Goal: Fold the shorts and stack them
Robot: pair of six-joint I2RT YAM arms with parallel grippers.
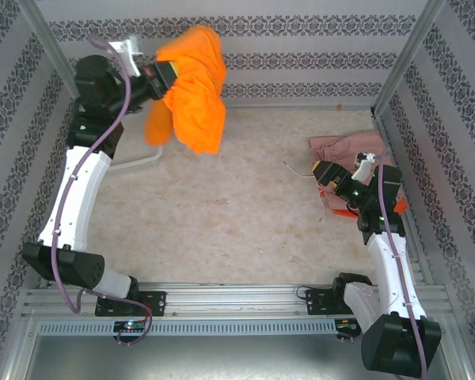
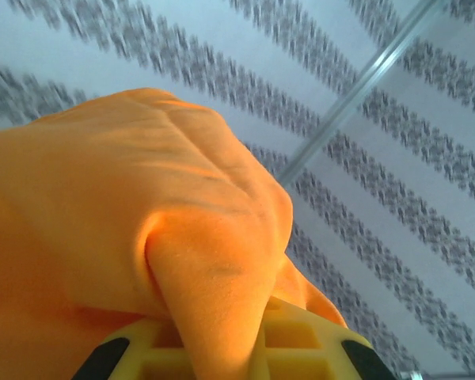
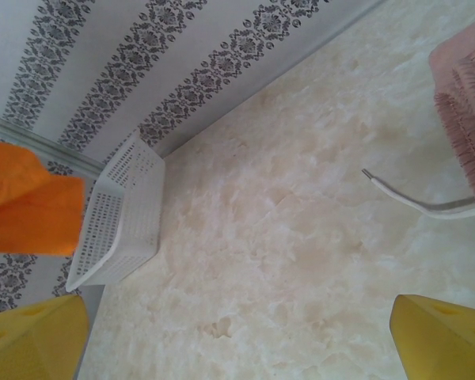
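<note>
The left pincer (image 1: 160,79) clenched the orange shorts (image 1: 194,87) aloft. The right pincer (image 1: 324,172) hung released beside the pink shorts (image 1: 348,146).

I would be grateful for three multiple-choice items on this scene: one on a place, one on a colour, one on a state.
1. Where do the pink shorts lie?
A. by the left arm's base
B. at the table's right side, near the right gripper
C. at the table's far left corner

2. What colour are the held shorts, in the left gripper?
A. orange
B. pink
C. blue

3. How is the right gripper?
A. shut on pink shorts
B. shut on nothing
C. open

Answers:
1 B, they lie folded near that gripper.
2 A, orange cloth hangs from it.
3 C, its yellow fingers stand wide apart over bare table.
</note>
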